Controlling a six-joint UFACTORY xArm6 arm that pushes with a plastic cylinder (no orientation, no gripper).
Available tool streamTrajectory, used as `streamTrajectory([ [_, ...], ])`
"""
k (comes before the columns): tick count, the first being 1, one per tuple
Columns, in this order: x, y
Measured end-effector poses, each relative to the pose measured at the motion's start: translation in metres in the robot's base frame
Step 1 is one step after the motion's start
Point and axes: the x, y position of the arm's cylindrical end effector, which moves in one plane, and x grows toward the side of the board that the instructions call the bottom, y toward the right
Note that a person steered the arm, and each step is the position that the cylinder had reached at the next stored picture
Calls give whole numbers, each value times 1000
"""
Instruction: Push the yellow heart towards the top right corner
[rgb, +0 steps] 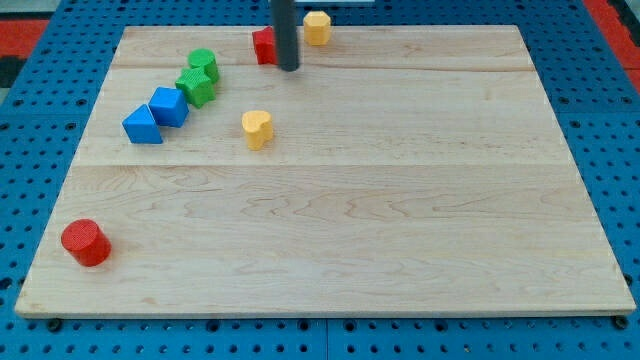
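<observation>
The yellow heart (257, 128) lies on the wooden board (400, 220), left of centre in the upper half. My tip (288, 68) is near the view's top, above and slightly right of the heart, with a clear gap between them. The rod stands just right of a red block (264, 46), partly hiding it. A yellow hexagon-like block (317, 27) sits right of the rod at the board's top edge.
Two green blocks (203, 65) (196, 86) lie at the upper left. A blue cube (169, 105) and a blue triangle (141, 126) lie below-left of them. A red cylinder (85, 242) stands near the bottom left corner.
</observation>
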Motion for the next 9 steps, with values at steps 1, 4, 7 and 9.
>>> streamTrajectory([
  [1,60,30],
  [4,165,-15],
  [7,143,-60],
  [9,89,-38],
])
